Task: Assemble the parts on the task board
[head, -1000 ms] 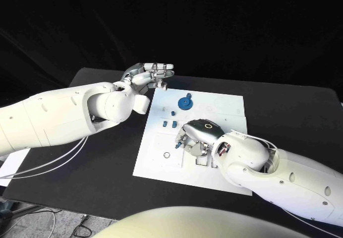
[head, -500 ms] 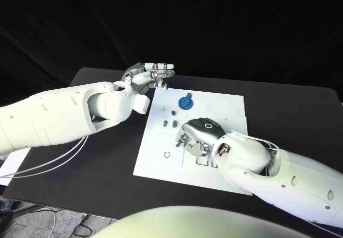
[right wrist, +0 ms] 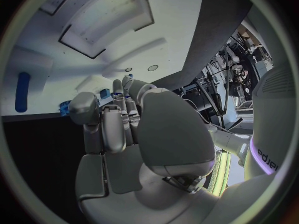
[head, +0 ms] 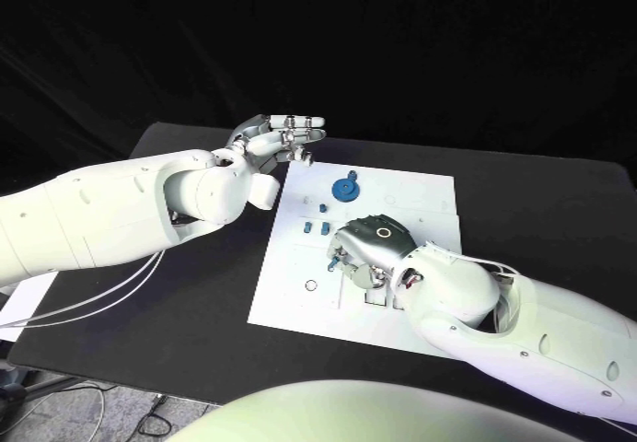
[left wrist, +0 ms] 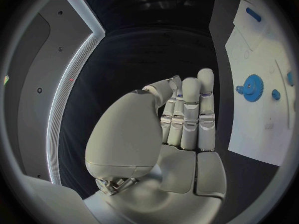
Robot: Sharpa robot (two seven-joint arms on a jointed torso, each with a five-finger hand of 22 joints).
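over the middle of the white task board (head: 299, 295) our right hand (head: 365, 247) works above the small blue parts, while our left hand (head: 275, 138) waits off the far-left corner.

we hold the right hand palm-down well above the board, fingers curled toward a small blue piece (head: 332, 268) at its fingertips, likely so that it can be picked up or seated; whether the fingers actually grip anything we cannot tell, since the hand hides its own tips. we keep the left hand raised above the black table (head: 199, 313), fingers straight and close together with the thumb folded across the palm, holding nothing, which leaves the board free for the other arm. the blue gear (head: 345, 190) lies flat on the board's far half, apart from both hands, and three little blue pegs (head: 315, 227) sit between it and the right hand.
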